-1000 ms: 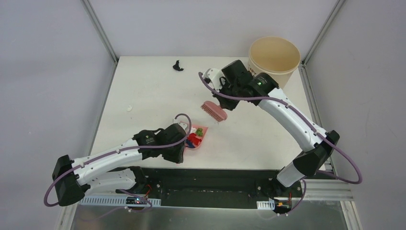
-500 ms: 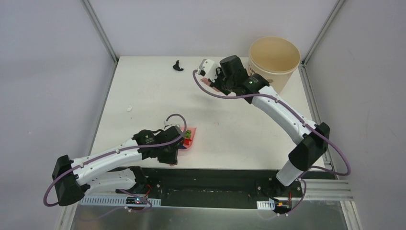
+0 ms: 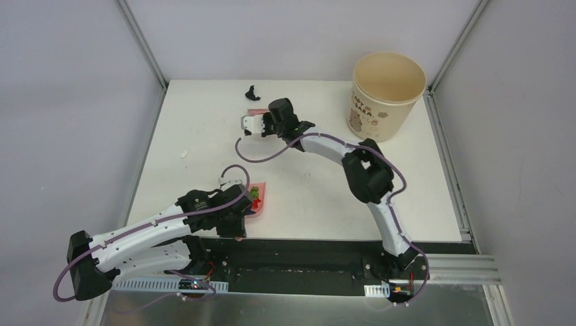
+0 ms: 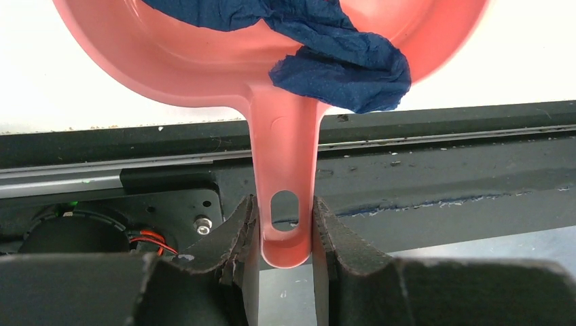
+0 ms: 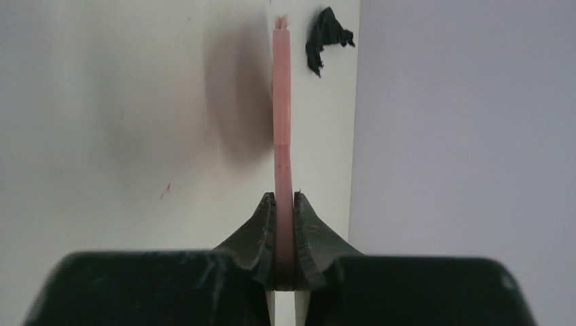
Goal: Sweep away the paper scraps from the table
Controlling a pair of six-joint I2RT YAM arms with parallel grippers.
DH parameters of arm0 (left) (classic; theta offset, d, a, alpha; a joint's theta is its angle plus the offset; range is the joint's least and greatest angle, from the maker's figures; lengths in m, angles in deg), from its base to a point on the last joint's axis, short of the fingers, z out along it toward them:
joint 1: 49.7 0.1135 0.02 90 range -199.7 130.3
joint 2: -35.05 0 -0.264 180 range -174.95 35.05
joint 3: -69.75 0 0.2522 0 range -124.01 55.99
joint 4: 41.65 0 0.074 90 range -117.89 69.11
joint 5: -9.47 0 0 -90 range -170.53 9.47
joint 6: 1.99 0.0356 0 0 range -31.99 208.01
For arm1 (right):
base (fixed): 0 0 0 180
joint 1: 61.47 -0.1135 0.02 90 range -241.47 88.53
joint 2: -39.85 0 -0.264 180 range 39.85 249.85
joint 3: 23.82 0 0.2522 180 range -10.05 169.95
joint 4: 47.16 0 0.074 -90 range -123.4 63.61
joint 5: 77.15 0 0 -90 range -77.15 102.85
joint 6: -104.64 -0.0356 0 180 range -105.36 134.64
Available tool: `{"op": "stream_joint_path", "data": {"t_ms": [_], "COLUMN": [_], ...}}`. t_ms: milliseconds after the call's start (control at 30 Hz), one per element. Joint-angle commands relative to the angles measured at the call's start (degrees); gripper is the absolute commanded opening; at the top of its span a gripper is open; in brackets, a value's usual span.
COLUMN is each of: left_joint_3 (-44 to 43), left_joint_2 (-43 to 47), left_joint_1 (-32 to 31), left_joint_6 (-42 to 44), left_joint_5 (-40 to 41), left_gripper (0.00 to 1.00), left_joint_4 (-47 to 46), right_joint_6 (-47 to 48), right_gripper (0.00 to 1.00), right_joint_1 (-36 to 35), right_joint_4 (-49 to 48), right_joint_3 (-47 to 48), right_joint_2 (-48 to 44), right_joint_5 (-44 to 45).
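While the pink plastic brush (image 5: 281,102), seen edge-on, is pinched between the closed jaws of the right gripper (image 5: 284,204), a black crumpled paper scrap (image 5: 327,37) is seen just right of the brush's tip, not touching it, at the edge of the white table (image 5: 136,102). The handle of the pink plastic dustpan (image 4: 204,61) is clamped by the left gripper (image 4: 285,221), and a dark blue paper scrap (image 4: 339,64) is carried in it.

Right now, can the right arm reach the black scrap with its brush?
Probably yes. The right gripper is shut on the brush, whose tip is close to the black scrap near the table's far edge. Only bare table lies between them, and nothing blocks the way.
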Motion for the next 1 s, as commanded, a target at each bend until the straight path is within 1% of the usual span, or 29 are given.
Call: {"op": "stream_joint_path", "data": {"t_ms": [0,67,167,333,400,467,600,667,733,867,967], "left_joint_3": [1.36,2.0,2.58,2.78,2.81,2.88,3.0,3.49,3.95,3.58,2.66], "left_joint_2": [-0.33,-0.59,-1.14,-1.88,-2.13,-2.54,-3.4,-3.81,-4.35,-6.99,-8.24], "left_joint_1": [-0.5,-0.57,-0.56,-0.52,-0.55,-0.49,-0.54,-0.56,-0.56,-0.51,-0.51], "left_joint_6": [-2.36,-2.38,-2.14,-1.05,-0.85,-0.62,-0.41,-0.28,-0.21,0.78,1.32], "left_joint_5": [-0.99,-1.64,-2.68,-2.96,-2.92,-3.38,-4.18,-4.49,-4.88,-5.78,-7.22], "left_gripper": [0.0,0.0,0.0,0.0,0.0,0.0,0.0,0.0,0.0,0.0,0.0], "left_joint_4": [-1.41,-2.22,-2.96,-3.37,-3.69,-4.12,-4.94,-5.99,-7.13,-8.54,-8.64], "right_joint_6": [8.63,9.68,10.63,9.27,7.78,5.89,3.74,4.7,6.39,11.06,13.29], "right_gripper": [0.0,0.0,0.0,0.0,0.0,0.0,0.0,0.0,0.0,0.0,0.0], "right_joint_1": [-0.13,-0.11,-0.13,0.28,0.6,1.24,2.54,3.06,3.43,3.95,4.28], "right_joint_4": [-15.22,-16.08,-18.32,-19.24,-20.26,-20.58,-20.05,-19.9,-21.04,-21.24,-20.84], "right_joint_3": [14.08,21.92,27.98,27.43,28.8,32.14,43.11,49.53,53.69,52.4,54.38], "right_joint_2": [11.48,16.89,22.34,22.47,22.91,24.19,29.4,33.9,37.87,40.46,43.43], "right_joint_5": [-0.4,0.18,-0.55,-6.46,-7.73,-8.8,-12.1,-14.26,-16.7,-21.65,-23.4]}}
